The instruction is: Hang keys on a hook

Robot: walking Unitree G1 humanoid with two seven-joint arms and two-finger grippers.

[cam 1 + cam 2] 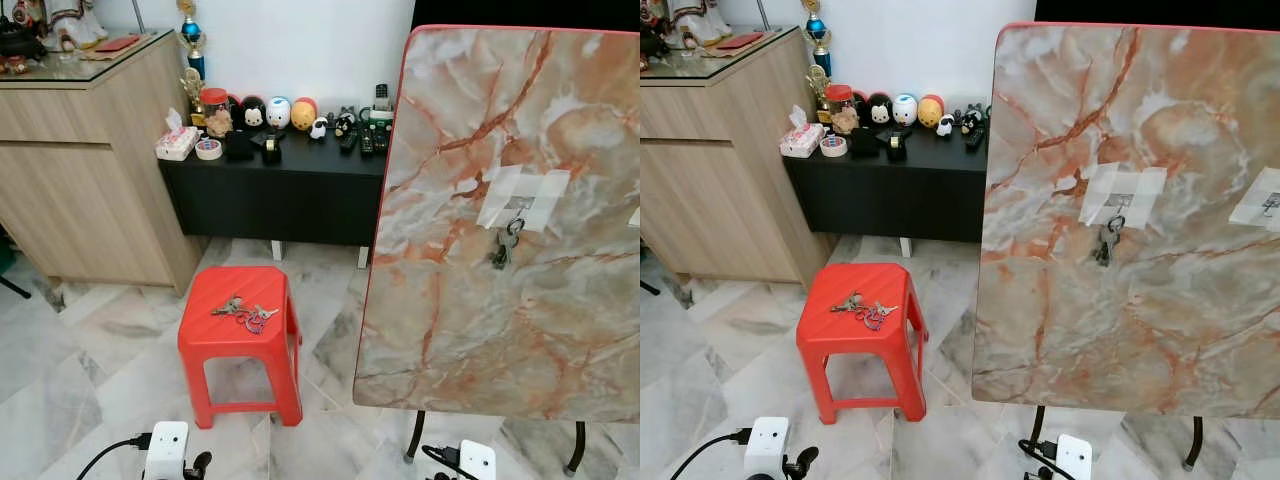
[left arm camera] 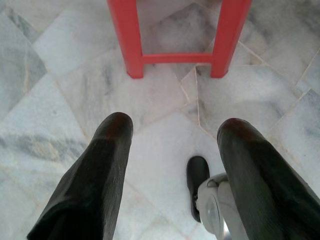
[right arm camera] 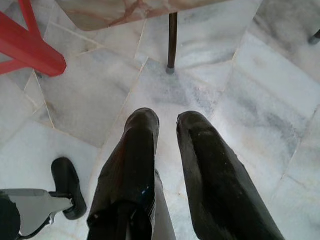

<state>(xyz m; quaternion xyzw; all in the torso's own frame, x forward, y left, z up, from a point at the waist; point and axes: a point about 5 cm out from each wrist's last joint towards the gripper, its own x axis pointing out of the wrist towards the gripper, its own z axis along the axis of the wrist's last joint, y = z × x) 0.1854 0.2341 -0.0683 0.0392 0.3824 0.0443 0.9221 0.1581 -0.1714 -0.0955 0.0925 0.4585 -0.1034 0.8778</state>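
Two grippers hung low over the marble floor (image 2: 65, 95): the left gripper (image 2: 172, 150) with fingers spread wide, the right gripper (image 3: 167, 145) with fingers slightly apart. Beyond, at eleven o'clock, loose keys (image 1: 245, 312) lay on the red stool (image 1: 205, 335). Farther, at two o'clock, another key bunch (image 1: 505, 243) hung from a taped hook (image 1: 519, 205) on the upended marble tabletop (image 1: 450, 320).

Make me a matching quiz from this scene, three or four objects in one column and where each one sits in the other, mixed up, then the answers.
Things:
1. loose keys
2. hung keys
3. tissue box
4. trophy

Places:
A. on a taped hook on the upright marble tabletop
B. left end of the black cabinet
C. on the red stool
D. against the white wall, beside the wooden sideboard

Pairs: 1-C, 2-A, 3-B, 4-D
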